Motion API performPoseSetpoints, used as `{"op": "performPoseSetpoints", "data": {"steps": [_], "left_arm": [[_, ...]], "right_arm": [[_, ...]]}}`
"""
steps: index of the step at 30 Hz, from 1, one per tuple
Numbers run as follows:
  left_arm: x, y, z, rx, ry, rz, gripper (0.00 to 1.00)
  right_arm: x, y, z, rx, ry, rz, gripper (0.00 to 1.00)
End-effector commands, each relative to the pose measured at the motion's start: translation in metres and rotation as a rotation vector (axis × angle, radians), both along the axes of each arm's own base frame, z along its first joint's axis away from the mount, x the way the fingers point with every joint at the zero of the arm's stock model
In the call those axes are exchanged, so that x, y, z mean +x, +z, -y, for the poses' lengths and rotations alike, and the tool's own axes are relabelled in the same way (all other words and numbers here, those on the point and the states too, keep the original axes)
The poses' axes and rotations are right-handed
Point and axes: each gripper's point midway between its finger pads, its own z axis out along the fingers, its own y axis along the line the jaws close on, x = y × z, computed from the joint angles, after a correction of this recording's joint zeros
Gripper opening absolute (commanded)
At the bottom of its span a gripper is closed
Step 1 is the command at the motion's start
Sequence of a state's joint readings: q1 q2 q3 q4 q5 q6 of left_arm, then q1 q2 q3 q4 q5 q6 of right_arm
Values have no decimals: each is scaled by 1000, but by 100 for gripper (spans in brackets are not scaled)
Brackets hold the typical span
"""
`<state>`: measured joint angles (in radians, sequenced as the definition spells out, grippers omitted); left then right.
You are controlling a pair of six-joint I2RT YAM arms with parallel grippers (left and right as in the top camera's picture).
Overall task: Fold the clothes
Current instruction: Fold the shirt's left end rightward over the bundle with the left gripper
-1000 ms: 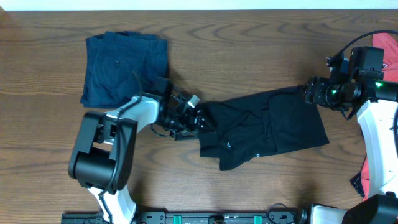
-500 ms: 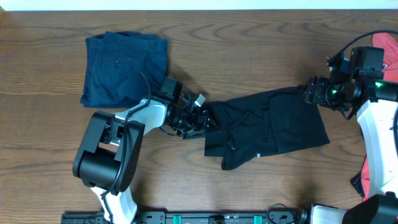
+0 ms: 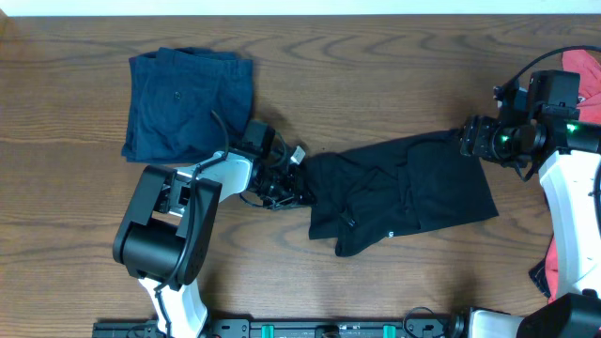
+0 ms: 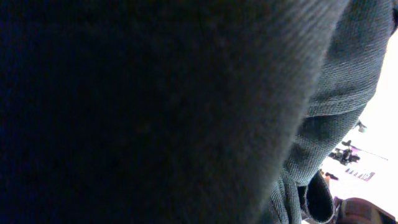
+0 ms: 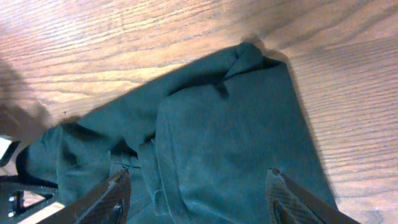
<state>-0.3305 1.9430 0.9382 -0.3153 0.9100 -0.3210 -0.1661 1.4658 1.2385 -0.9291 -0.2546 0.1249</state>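
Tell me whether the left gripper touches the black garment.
Touching: overhead, the left gripper bites the black garment; its fabric fills the left wrist view.

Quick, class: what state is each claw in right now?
Left claw: closed on the left edge of the black garment.
Right claw: open above the same garment, holding nothing.

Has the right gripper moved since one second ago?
No. The right gripper stays at the same spot above the brown wooden table, over the black fabric garment's corner.
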Motion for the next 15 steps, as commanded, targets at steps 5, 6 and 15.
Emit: {"op": "performPoseSetpoints", "data": {"steps": [5,6,15], "left_arm": [[-3,24,-39,50,34,7,6],[-1,30,-48,79,52,20,6],[17,118,-83,144,121,315,6]], "right_arm": [[1,3,1,-1,6,8,68],[1,3,1,-1,6,8,67],[1,4,1,-2,6,11,68]]}}
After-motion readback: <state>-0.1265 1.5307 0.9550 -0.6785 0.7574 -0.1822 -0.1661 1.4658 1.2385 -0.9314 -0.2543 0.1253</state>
